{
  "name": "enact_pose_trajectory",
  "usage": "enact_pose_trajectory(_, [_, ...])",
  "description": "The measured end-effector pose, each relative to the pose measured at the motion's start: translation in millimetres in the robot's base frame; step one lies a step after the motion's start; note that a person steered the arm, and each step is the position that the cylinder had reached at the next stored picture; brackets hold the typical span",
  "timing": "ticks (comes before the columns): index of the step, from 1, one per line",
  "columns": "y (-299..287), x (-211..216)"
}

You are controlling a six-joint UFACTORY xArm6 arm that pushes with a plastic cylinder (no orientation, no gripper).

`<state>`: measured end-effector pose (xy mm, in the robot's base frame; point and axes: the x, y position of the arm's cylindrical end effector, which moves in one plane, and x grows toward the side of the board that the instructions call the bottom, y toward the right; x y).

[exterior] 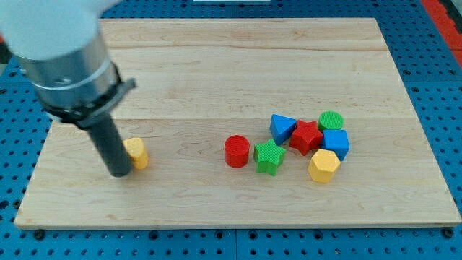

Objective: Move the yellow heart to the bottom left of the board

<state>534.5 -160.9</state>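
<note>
Pushing a yellow heart toward the bottom left of a wooden worktop with a rod.

My tip (pixel 118 173) rests on the worktop (pixel 216 65) at the view's left, touching the left side of the yellow heart (pixel 137 153), which the rod partly hides, so its shape is hard to confirm. There is no gripper, so nothing opens or closes; the tip only presses sideways. The heart sits left of centre, only a little below the middle, so the job looks unfinished, and the tip lies on the side that would push it rightward. Well apart, to the right, a cluster stays out of the way: red cylinder (pixel 236 152), green star (pixel 269 157), blue triangle (pixel 282 128), red star (pixel 306 136), green cylinder (pixel 331 120), blue cube (pixel 336 143), yellow hexagon (pixel 323 166).
</note>
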Motion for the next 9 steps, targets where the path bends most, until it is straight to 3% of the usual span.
enact_pose_trajectory(1, [68,-26])
enact_pose_trajectory(2, [93,-35])
enact_pose_trajectory(3, [34,-71])
enact_pose_trajectory(4, [-33,-44])
enact_pose_trajectory(5, [-24,-86])
enact_pose_trajectory(6, [-79,-96])
enact_pose_trajectory(7, [-70,-43])
enact_pose_trajectory(8, [-44,-78])
enact_pose_trajectory(9, [54,-87])
